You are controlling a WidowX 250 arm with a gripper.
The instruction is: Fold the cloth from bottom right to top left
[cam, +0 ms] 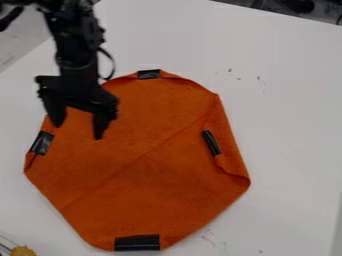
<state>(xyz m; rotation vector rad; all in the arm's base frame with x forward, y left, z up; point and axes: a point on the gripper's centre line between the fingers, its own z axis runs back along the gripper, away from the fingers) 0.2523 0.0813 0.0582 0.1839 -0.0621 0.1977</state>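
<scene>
The black gripper (78,131) hangs over the upper left part of the orange cloth (153,165), its two fingers spread apart and pointing down with nothing between them. The cloth lies spread on the white surface in a rough many-sided shape, with a faint diagonal crease from lower left to upper right. Black tape pieces sit at its top edge (148,74), left edge (41,143), right side (212,142) and bottom edge (137,243). Along the right side, the edge is curled inward.
The white table (287,125) extends around the cloth, with its far edge across the top right. A yellow-orange object (23,251) stands at the bottom left corner. Small dark marks dot the table right of the cloth.
</scene>
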